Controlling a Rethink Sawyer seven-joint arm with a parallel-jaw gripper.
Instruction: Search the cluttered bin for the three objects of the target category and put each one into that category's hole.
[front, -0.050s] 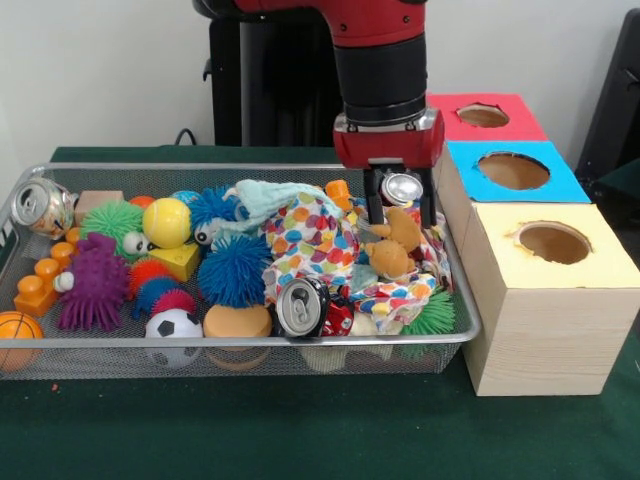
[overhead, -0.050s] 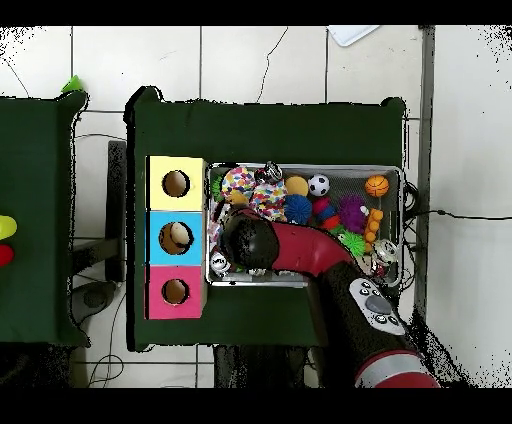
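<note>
Judging by the drink cans, the likely target category, the task is in its opening third. All three cans are outside the holes.

On the green desk (front, -0.050s: 300, 430), the near can (front, -0.050s: 300, 306) lies on its side against the front rim of the wire bin (front, -0.050s: 250, 342), beside the spotted cloth (front, -0.050s: 305, 245). It is untouched. Toward the bin's box-side end, the end effector (front, -0.050s: 401, 215) reaches down into the clutter. Its fingers appear open around another can (front, -0.050s: 402, 187), which rests behind the brown soft toy (front, -0.050s: 392, 250). In the bin's far corner, at the opposite end, the corner can (front, -0.050s: 42, 206) rests against the mesh.

So no can looks picked yet, and all three are left to fetch.

Beside the bin stand the yellow box (front, -0.050s: 540, 300), then the blue box (front, -0.050s: 470, 160), then the red box (front, -0.050s: 445, 105), each with a round hole on top.

The front view alone shows the fingers, as in the overhead view the arm (overhead, -0.050s: 300, 250) covers the end effector. The overhead view alone looks straight into the holes. Something pale sits in the blue hole (overhead, -0.050s: 176, 237), though I cannot tell what it is
</note>
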